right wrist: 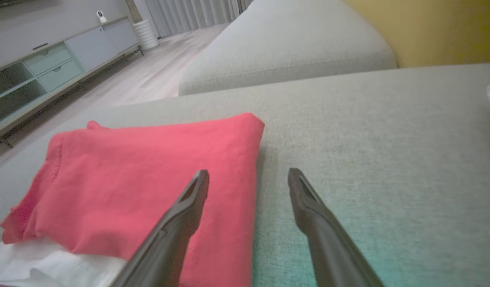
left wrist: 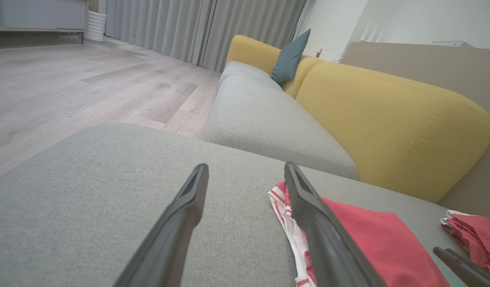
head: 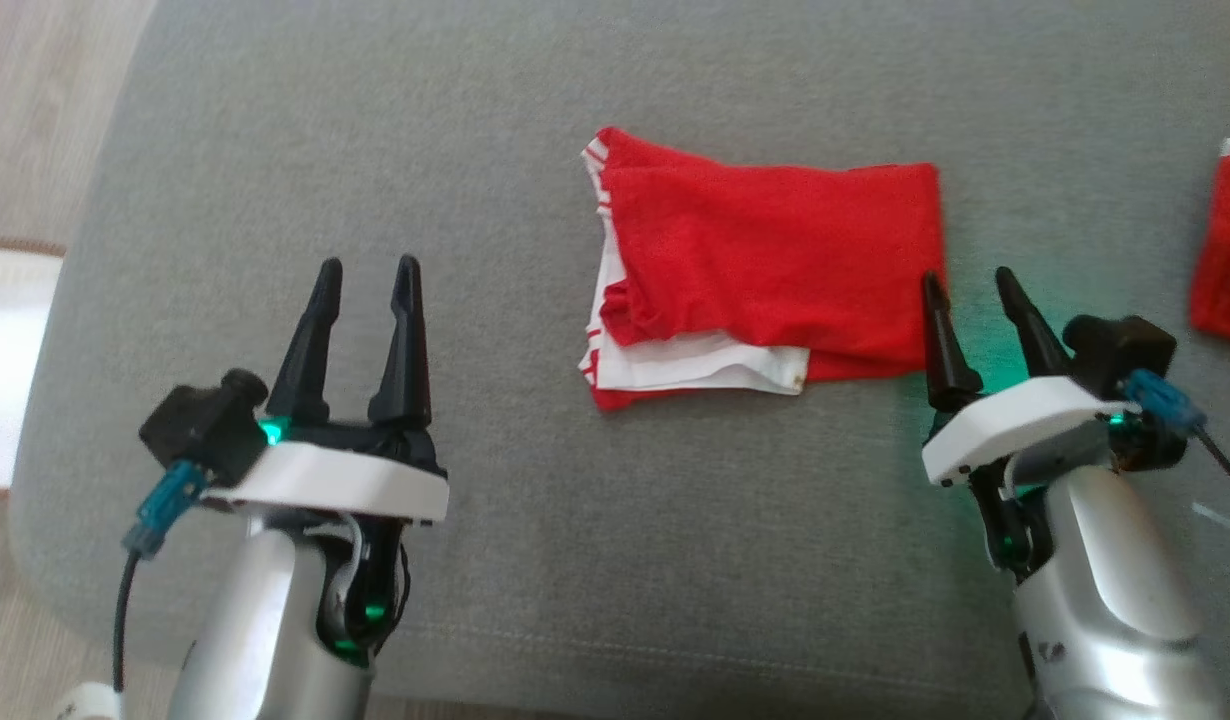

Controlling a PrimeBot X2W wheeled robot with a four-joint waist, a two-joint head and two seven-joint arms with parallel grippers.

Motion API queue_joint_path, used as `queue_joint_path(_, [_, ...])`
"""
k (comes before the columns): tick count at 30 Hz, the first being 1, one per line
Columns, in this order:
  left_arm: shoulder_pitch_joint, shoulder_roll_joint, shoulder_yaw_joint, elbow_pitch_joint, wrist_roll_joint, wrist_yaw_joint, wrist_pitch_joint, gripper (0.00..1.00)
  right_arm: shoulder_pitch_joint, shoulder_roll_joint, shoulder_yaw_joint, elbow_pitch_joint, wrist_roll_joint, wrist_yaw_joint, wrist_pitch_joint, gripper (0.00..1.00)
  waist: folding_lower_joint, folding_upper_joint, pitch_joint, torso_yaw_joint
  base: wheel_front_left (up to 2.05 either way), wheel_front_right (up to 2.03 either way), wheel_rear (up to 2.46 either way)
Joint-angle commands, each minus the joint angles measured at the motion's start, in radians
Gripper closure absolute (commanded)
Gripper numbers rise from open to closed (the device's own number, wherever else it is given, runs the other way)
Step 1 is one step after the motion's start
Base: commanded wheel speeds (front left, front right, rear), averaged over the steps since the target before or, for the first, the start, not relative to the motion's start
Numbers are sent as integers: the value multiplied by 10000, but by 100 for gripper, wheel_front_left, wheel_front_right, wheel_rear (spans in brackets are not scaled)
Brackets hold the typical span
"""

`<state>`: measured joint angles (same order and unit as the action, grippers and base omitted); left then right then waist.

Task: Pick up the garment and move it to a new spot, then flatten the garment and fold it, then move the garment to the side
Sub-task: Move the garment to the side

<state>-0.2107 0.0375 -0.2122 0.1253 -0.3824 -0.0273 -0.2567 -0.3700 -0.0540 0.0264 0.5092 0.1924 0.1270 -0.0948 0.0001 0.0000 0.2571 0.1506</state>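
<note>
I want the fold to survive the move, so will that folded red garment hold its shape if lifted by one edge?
Probably not. The red garment looks like thin, soft cloth, its layers lying loose and uneven, so it would likely droop and unfold. Pushed, it may bunch rather than slide, since the grey cushion looks coarsely woven.

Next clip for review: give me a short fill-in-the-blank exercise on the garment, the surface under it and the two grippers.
1. The folded garment is red with ____ trim.
2. It lies on a cushion whose colour is ____.
3. The left gripper and the right gripper both have their jaws ____.
4. The gripper closer to the garment is the ____ one.
Missing words: white; grey; open; right.
</note>
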Motion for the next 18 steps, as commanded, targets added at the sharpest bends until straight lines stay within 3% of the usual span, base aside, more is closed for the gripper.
queue_joint_path(1, [-487, 127, 301, -318, 19, -8, -51, 0, -421, 36, 230, -20, 50, 37, 62, 0, -1, 0, 278, 261, 0, 0, 0])
queue_joint_path(10, [-694, 127, 118, -363, 37, 48, -51, 0, -1372, 37, 345, 1480, 311, 37, -25, 0, -1, 0, 892, 633, 0, 0, 0])
queue_joint_path(11, [-701, 127, 108, -345, 36, 43, -51, 0, -1459, 37, 388, 1632, 260, 37, -58, 10, -1, 0, 910, 636, 0, 0, 0])
queue_joint_path(12, [-709, 127, 103, -328, 34, 39, -51, 0, -1539, 37, 427, 1766, 180, 37, -113, 66, -1, 0, 917, 629, 0, 0, 0])
queue_joint_path(13, [-722, 127, 102, -315, 37, 42, -51, 0, -1618, 37, 472, 1876, 64, 37, -205, 100, -1, 0, 906, 609, 0, 0, 0])
queue_joint_path(18, [-704, 127, 153, -320, 120, 7, -51, 0, -1900, 37, 678, 2158, -696, 37, -811, 100, -1, 0, 575, 250, 0, 0, 0])
